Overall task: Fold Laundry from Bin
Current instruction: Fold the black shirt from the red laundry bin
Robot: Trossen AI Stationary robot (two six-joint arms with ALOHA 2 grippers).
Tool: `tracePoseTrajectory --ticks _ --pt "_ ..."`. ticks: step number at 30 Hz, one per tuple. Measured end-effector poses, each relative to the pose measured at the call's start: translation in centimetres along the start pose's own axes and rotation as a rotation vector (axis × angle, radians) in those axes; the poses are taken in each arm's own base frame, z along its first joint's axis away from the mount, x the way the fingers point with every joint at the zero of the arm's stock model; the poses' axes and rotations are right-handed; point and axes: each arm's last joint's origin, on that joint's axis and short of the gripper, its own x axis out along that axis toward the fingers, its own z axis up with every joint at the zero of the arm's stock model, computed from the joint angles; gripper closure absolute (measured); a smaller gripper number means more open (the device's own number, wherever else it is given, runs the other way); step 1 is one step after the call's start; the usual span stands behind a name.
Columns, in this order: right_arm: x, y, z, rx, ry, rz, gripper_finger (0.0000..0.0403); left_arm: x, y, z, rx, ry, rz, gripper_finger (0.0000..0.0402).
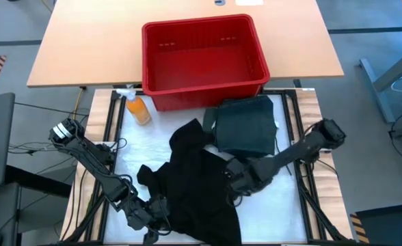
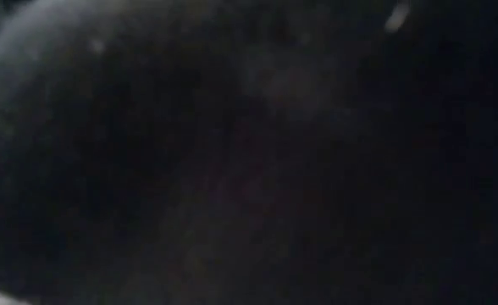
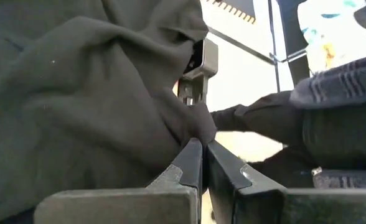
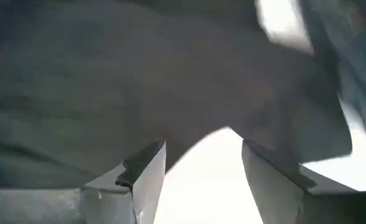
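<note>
The red bin (image 1: 204,58) stands at the table's far side. A black garment of the laundry (image 1: 197,184) lies crumpled on the white mat. Its far end touches a folded dark green garment (image 1: 245,126). My left gripper (image 1: 158,207) is shut on the black garment's near left part. My right gripper (image 1: 236,179) hangs open by the garment's right edge. In the right wrist view the gripper (image 4: 201,165) shows white mat between its fingers and dark cloth (image 4: 108,93) beyond them. Dark cloth (image 2: 249,152) fills the low view. My left gripper pinches a bunched fold of the black garment (image 3: 195,127) between its two fingertips (image 3: 192,158). The fingers slant down from the table's left side. The cloth rises in a gathered heap beyond the fingers; the rest of the garment lies on the mat.
An orange spray bottle (image 1: 138,109) lies on the mat's far left corner, just in front of the bin. Black frame rails (image 1: 303,130) run along both sides of the mat. Bare mat (image 1: 276,205) shows at the near right.
</note>
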Motion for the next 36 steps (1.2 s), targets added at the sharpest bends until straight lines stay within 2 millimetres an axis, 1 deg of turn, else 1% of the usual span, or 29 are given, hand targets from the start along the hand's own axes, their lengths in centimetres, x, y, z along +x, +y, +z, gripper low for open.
tracePoseTrajectory --ticks 2,4,5,8,10,12,18,21,24,27,29,30,32,35,36 --pt "1.9 -0.6 -2.0 0.100 0.026 -0.018 0.0169 0.0 0.2 0.1 0.004 0.021 -0.001 0.0401" --pt "4.0 -1.2 -3.5 0.199 0.029 -0.003 0.0170 0.1 0.4 0.4 0.017 0.044 -0.013 0.0401" --pt "4.9 -1.4 -4.0 0.244 0.021 0.028 0.0170 0.1 0.5 0.6 0.020 0.054 -0.021 0.0401" --pt "6.1 -1.7 -4.4 0.365 -0.050 0.177 0.0170 0.2 1.0 1.2 0.020 0.089 -0.048 0.0401" --pt "6.9 -2.2 -4.9 0.433 -0.062 0.195 0.0170 0.3 1.2 1.6 0.013 0.106 -0.065 0.0401" --pt "7.4 -2.8 -5.6 0.471 -0.065 0.163 0.0170 0.3 1.2 1.8 0.008 0.112 -0.080 0.0401" --pt "7.2 -2.5 -7.1 0.497 -0.107 0.173 0.0170 0.3 1.1 1.9 -0.007 0.116 -0.099 0.0401" --pt "7.4 -2.5 -7.0 0.522 -0.166 0.164 0.0170 0.3 1.0 2.0 -0.010 0.107 -0.110 0.0401" --pt "8.2 -2.4 -6.4 0.518 -0.189 0.159 0.0173 0.3 1.1 2.1 -0.012 0.104 -0.107 0.0401" --pt "9.4 -1.8 -5.9 0.473 -0.214 0.189 0.0185 0.3 1.1 2.1 -0.013 0.099 -0.105 0.0401" --pt "10.2 -1.3 -5.6 0.470 -0.215 0.224 0.0206 0.3 1.1 2.2 -0.014 0.096 -0.107 0.0401" --pt "10.3 -1.2 -5.6 0.466 -0.208 0.237 0.0223 0.3 1.1 2.2 -0.016 0.096 -0.106 0.0401" --pt "10.2 -1.1 -5.7 0.424 -0.179 0.239 0.0272 0.3 1.2 2.2 -0.019 0.096 -0.102 0.0401" --pt "8.8 -1.6 -5.9 0.332 -0.145 0.226 0.0366 0.3 1.3 2.1 -0.017 0.090 -0.079 0.0401" --pt "8.2 -1.8 -6.0 0.304 -0.122 0.224 0.0380 0.3 1.3 2.1 -0.017 0.086 -0.070 0.0401"
